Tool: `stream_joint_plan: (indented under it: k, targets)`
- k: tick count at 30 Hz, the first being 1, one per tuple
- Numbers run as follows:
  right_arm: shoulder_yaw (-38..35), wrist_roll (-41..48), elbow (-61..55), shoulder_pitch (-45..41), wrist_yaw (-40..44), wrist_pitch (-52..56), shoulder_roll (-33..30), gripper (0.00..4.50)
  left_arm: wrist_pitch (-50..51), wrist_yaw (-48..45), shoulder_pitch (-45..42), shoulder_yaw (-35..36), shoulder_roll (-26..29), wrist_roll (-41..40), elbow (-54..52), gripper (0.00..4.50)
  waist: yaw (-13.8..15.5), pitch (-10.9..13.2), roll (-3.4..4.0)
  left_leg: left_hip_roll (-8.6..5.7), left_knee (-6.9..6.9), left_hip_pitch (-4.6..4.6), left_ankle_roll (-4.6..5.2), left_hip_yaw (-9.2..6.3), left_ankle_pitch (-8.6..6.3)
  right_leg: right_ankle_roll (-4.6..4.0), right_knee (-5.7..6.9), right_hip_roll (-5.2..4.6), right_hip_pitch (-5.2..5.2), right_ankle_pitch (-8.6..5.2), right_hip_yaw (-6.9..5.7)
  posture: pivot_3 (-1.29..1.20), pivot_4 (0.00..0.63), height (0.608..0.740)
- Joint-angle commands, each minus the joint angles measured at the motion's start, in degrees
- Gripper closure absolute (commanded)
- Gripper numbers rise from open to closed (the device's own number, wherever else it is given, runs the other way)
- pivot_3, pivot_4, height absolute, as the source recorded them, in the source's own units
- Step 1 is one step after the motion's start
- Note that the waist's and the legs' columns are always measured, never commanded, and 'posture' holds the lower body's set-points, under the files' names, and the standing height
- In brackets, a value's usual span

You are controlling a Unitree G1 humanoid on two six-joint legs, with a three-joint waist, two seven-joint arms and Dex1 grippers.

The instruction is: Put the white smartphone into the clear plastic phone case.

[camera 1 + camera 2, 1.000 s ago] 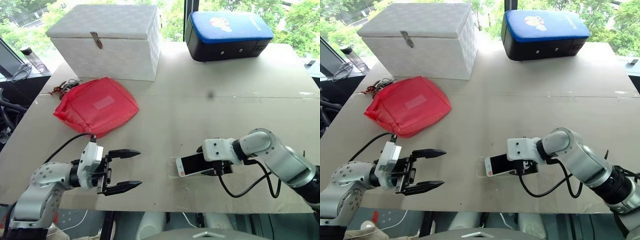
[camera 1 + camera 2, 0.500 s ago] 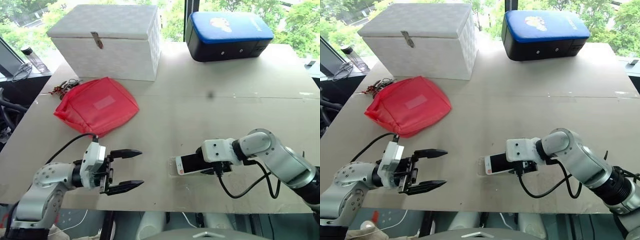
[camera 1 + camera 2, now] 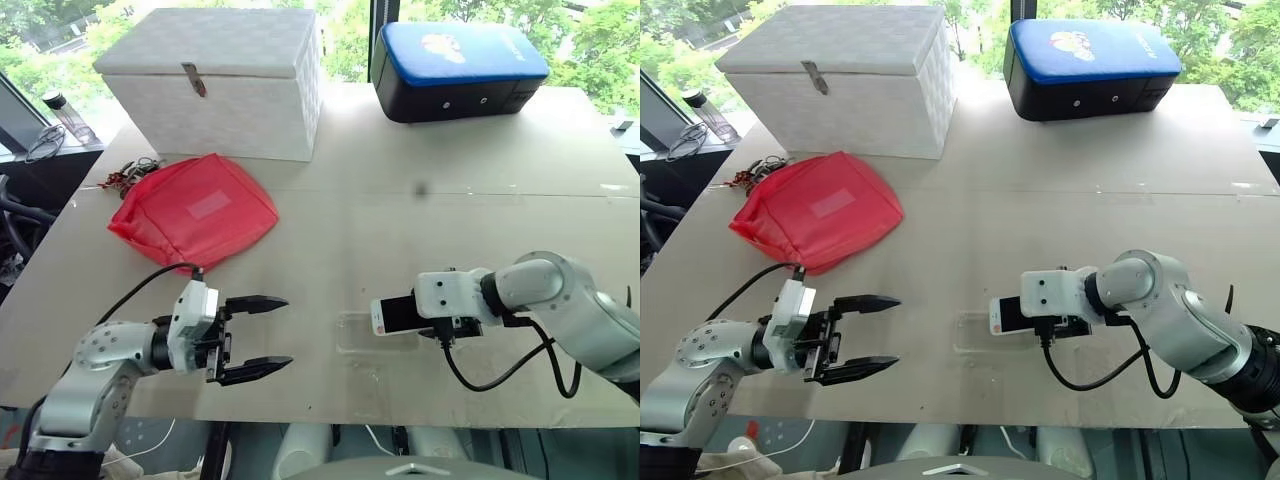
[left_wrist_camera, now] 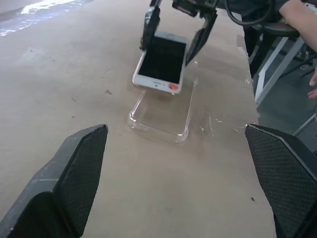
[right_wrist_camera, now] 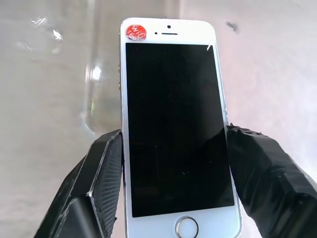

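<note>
Altogether one white smartphone [image 3: 398, 314] and one clear plastic phone case [image 3: 366, 333] show. The right gripper [image 5: 171, 173] clamps the phone by its long edges (screen up), tilted over the case's end. The case lies flat on the tan desk [image 3: 450, 210], between both arms. The left gripper [image 3: 258, 335] hovers spread wide, empty. Greenery fills the windows behind.

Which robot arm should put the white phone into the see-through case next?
The right. Its right gripper already pinches the white smartphone by its long edges, lifted beside the clear plastic phone case on the table. The left gripper is open, holds nothing and sits farther off.
</note>
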Motion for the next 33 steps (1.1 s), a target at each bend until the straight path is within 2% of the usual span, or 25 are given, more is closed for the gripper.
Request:
stream_joint_plan:
  k: [1, 10, 17, 25, 33]
  targets:
    - [0.86, -0.46, -3.47, -0.09, 0.02, 0.00, -0.74, 1.81, -0.21, -1.62, -2.43, -0.07, 0.86, 0.29, 1.52, 0.00, -0.03, 0.00, 0.00, 0.00, 0.00, -0.01, 0.00, 0.00, 0.00, 0.00, -0.01, 0.00, 0.00, 0.00, -0.01, 0.00, 0.150, 0.740]
    - [1.33, 1.23, -4.49, 0.83, 1.18, -2.42, -0.83, 1.81, -0.54, -4.35, -6.42, -2.25, 0.27, 1.37, 5.21, 0.00, -0.16, 0.00, 0.00, 0.00, 0.01, -0.03, 0.00, 0.00, 0.00, 0.00, -0.01, 0.01, -0.01, 0.00, -0.03, 0.00, 0.150, 0.740]
    - [6.33, -4.94, 1.90, -0.28, -0.25, -2.14, -0.90, 1.81, -0.77, -4.09, -6.39, -2.88, -0.92, 2.02, 5.18, 0.00, -0.16, 0.00, -0.01, 0.00, 0.04, 0.00, 0.00, 0.00, 0.00, 0.00, 0.00, 0.01, -0.01, 0.00, -0.04, 0.00, 0.150, 0.740]
    - [3.59, -2.81, 2.58, -1.66, -2.73, 7.88, 2.03, 1.81, -1.86, -3.01, -4.86, -2.70, -2.46, 2.69, 4.99, 0.00, -0.10, -0.06, -0.08, 0.01, 0.19, 0.11, -0.01, 0.00, 0.01, 0.00, 0.27, 0.01, 0.06, 0.00, 0.00, 0.00, 0.150, 0.740]
    - [1.61, -2.26, 11.29, -6.18, -3.35, 6.49, 2.59, 1.81, -2.54, -2.11, -5.45, -2.53, -3.71, 3.38, 5.76, 0.00, -0.01, -0.05, -0.07, -0.01, 0.29, 0.16, -0.01, 0.03, 0.01, 0.00, 0.51, 0.00, 0.03, 0.00, 0.04, 0.00, 0.150, 0.740]
